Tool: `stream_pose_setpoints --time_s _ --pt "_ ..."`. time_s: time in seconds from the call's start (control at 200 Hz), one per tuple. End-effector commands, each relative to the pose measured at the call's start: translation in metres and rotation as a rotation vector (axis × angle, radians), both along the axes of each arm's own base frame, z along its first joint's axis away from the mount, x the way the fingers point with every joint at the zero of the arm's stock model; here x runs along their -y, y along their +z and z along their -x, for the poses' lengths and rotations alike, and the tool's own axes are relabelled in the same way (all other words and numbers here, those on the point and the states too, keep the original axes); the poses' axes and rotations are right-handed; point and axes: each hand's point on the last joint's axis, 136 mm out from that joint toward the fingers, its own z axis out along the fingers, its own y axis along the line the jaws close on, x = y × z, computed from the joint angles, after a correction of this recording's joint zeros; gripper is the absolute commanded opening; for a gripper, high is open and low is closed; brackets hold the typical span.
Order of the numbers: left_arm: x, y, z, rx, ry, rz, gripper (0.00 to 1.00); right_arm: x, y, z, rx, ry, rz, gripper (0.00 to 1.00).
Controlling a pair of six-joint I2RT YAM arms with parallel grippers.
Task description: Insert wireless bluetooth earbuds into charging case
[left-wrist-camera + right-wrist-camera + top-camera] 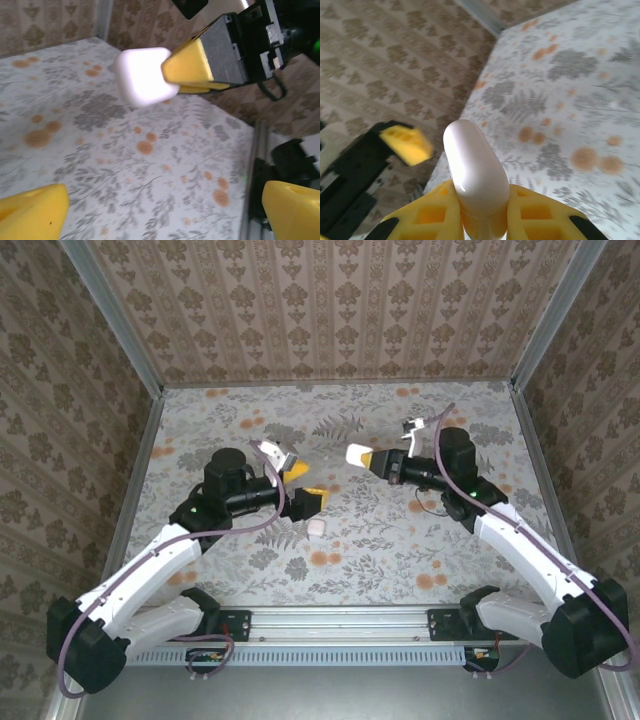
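**Fig.** My right claw (364, 457) grips the charging case (472, 160) at one narrow end. A yellow pad (540, 210) presses on each broad face, and most of the case's length sticks out free beyond them. My left claw (162, 216) stands at full spread, holding nothing, its opening turned toward the case.

**Landmark:** the small squarish white piece (317, 528) lying on the desk (400, 560). The case hangs clear of the desk, beyond that piece and a little to its right. The left claw sits beyond the piece and a little to its left, near the case but apart from it.

**Handling, as I judge it:** a light, rigid shell, glossy enough to show a highlight along its rounded edge, so it is likely to slide or twist between the pads. Its curved corners offer no flat stop. The flatter broad faces give the surest hold, taken low on the body to leave the hinged lid free to open. Which end carries the lid I cannot tell here. A firm squeeze is tolerable, but a drop onto the desk could spring the hinge.
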Motion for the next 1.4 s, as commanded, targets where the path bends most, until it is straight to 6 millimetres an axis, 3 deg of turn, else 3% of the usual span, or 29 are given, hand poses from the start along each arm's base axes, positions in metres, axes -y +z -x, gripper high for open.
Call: stream_pose_setpoints --time_s 0.0,0.14,0.325,0.58,0.73,0.865,1.035,1.26,1.4 --pt "-0.02 -0.008 -0.012 0.05 0.112 -0.109 1.0 0.032 -0.055 -0.008 -0.199 -0.105 0.024 0.1" --pt "-0.032 -0.015 -0.02 0.052 0.176 -0.13 1.0 0.056 -0.102 -0.021 -0.337 -0.152 0.045 0.11" --pt "-0.041 -0.026 -0.026 0.031 0.215 -0.144 1.0 0.068 -0.156 -0.034 -0.468 -0.155 0.104 0.12" --pt "-0.054 -0.04 -0.034 -0.06 0.284 -0.154 1.0 0.064 -0.203 -0.053 -0.6 -0.109 0.097 0.12" --pt "-0.058 -0.041 -0.035 -0.083 0.292 -0.134 1.0 0.062 -0.22 -0.049 -0.644 -0.094 0.096 0.12" --pt "-0.055 -0.039 -0.032 -0.048 0.262 -0.098 1.0 0.065 -0.227 -0.043 -0.667 -0.1 0.122 0.19" --pt "-0.058 -0.038 -0.034 -0.051 0.271 -0.098 1.0 0.071 -0.224 -0.035 -0.676 -0.115 0.165 0.37" --pt "-0.066 -0.033 -0.032 -0.086 0.289 -0.106 1.0 0.084 -0.194 -0.026 -0.614 -0.151 0.244 0.51" --pt "-0.075 -0.029 -0.033 -0.086 0.315 -0.101 1.0 0.09 -0.169 -0.02 -0.557 -0.166 0.285 0.54"
